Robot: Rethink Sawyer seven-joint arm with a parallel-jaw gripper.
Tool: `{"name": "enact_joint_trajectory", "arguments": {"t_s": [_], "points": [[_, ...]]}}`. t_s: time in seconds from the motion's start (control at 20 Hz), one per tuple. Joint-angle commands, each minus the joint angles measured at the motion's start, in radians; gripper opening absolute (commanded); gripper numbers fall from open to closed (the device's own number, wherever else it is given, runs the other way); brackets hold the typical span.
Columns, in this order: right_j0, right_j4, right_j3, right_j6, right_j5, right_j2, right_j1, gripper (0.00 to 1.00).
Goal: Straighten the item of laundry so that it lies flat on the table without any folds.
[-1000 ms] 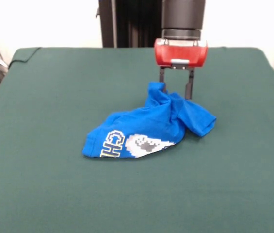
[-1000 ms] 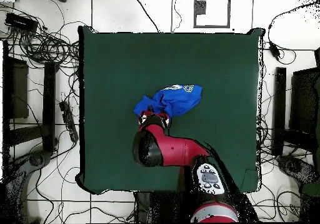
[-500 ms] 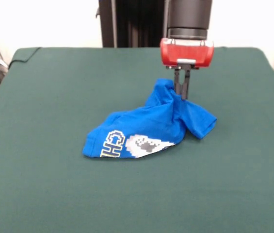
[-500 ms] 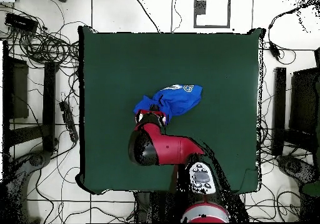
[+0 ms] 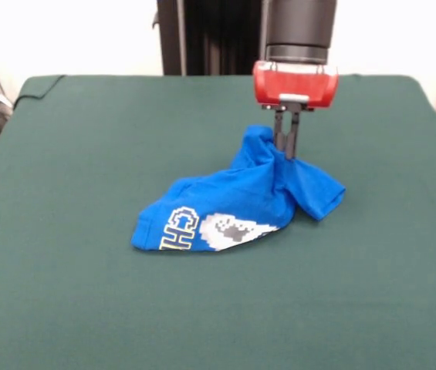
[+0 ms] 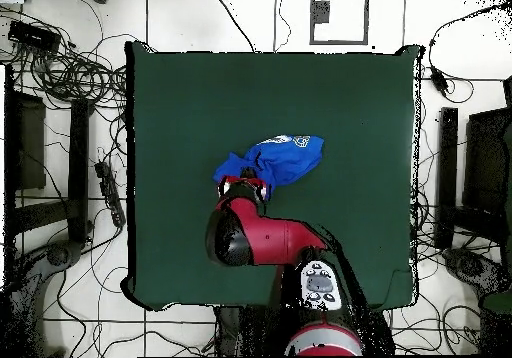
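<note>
The item of laundry (image 5: 237,204), a small bright blue T-shirt with a white-and-grey pixel graphic and outlined letters, lies crumpled near the middle of the green table (image 5: 86,154). One edge of it is pulled up into a peak. My gripper (image 5: 287,150) is shut on that raised fold, its fingers pressed together. In the overhead view the shirt (image 6: 285,156) lies just beyond my red wrist, and the gripper (image 6: 246,182) sits at the shirt's left end, mostly hidden under the arm.
Green felt extends widely on all sides of the shirt. Cables (image 6: 60,64) and dark equipment (image 6: 25,144) lie on the floor around the table. My red arm (image 6: 270,242) covers part of the table's near edge in the overhead view.
One second ago the fingers stood apart around the raised fold; they have since shut on it. The wrist has shifted slightly and the fold stands a little higher.
</note>
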Motion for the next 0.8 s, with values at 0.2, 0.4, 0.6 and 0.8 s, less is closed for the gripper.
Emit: {"name": "enact_joint_trajectory", "arguments": {"t_s": [0.2, 0.4, 0.6, 0.8], "points": [[0.065, 0.136, 0.074, 0.269, -0.065, 0.006, 0.086, 0.0], [0.129, 0.343, 0.239, 0.37, 0.23, -0.035, 0.067, 0.0], [0.175, 0.405, 0.272, 0.328, 0.347, -0.104, 0.083, 0.0], [0.192, 0.456, 0.305, 0.35, 0.43, -0.145, 0.099, 0.0]]}}
